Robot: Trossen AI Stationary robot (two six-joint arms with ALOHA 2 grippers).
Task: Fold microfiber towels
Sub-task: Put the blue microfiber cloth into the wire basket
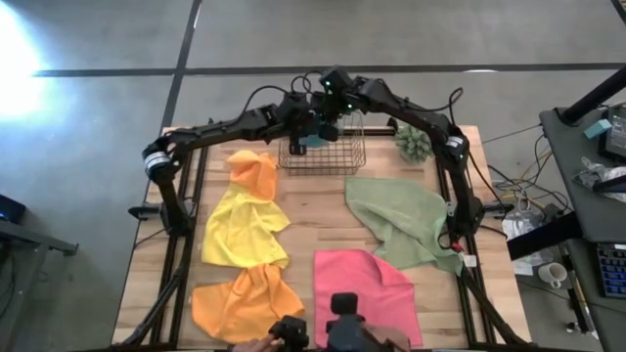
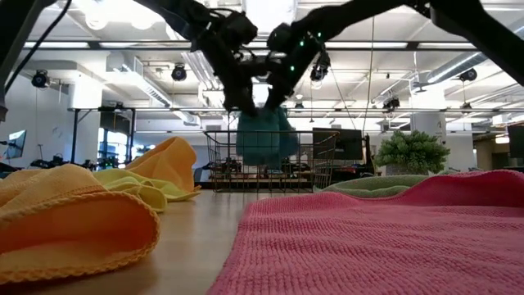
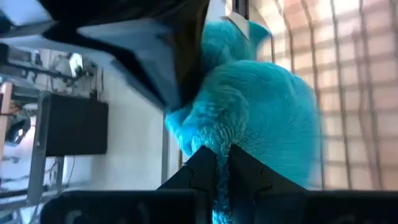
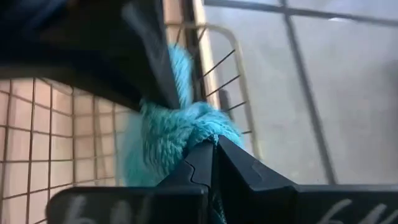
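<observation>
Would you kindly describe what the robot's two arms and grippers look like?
Both arms are dark, jointed and slender, with black cables looped along them and pale bands near their bases. Green indicator lights glow by the wrists. The left gripper and right gripper each have two black, angular, wedge-shaped fingers.

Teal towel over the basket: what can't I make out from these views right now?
- Teal towel: how neatly it is folded; bunched between the left gripper and right gripper.
- High view: the arms cover the towel.
- Wire basket: its floor, hidden at table height.
</observation>
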